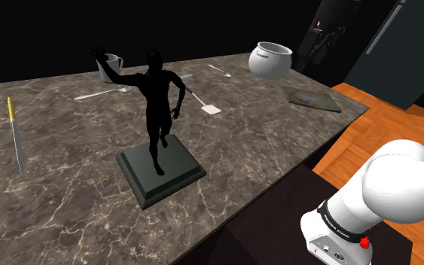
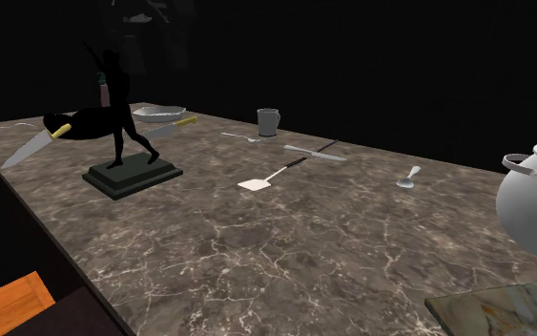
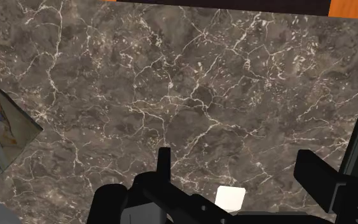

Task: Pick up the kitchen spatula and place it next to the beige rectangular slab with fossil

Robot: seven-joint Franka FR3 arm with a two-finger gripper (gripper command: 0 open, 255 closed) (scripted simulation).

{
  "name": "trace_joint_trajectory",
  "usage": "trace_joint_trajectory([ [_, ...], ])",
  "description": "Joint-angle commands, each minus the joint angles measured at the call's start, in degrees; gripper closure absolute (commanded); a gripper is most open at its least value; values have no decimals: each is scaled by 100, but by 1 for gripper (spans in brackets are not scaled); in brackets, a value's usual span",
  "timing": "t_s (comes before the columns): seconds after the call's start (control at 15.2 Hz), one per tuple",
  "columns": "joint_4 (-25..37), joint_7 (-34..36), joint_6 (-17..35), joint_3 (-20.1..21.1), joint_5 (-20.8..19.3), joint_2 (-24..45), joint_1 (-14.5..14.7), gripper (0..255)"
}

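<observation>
Kitchen spatula (image 1: 209,107), white-bladed with a thin dark handle, lies flat on the dark veined marble counter (image 1: 67,188), well apart from the beige rectangular slab (image 1: 312,98) near the counter's corner. In the shoulder view it sits just right of the black human-figure statue (image 1: 157,94) on its dark green square base (image 1: 160,177), with a round white pot (image 1: 270,59) beyond it. A grey mug (image 2: 269,121), a small spoon (image 2: 409,178) and a yellow-handled knife (image 1: 14,132) also rest on the counter. In the wrist view the black gripper (image 3: 234,156) hangs above the marble with its fingers spread wide, holding nothing; a small white square, apparently the spatula's blade, shows between them, untouched.
</observation>
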Motion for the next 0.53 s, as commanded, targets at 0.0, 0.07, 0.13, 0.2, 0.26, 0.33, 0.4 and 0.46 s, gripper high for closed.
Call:
trace_joint_trajectory([
  [0.0,0,0,0,0,0,0,0,0],
  [0.07,-20,30,177,0,17,154,5,0],
  [0.13,-32,59,352,-1,33,314,9,0],
  [0.2,-36,87,525,-1,50,479,14,0],
  [0.26,-32,114,695,-1,66,649,18,0],
  [0.33,-20,140,861,-1,81,824,23,0],
  [0.4,0,164,1024,-1,97,1003,28,0],
  [0.46,28,188,1183,-1,112,1186,32,0],
])
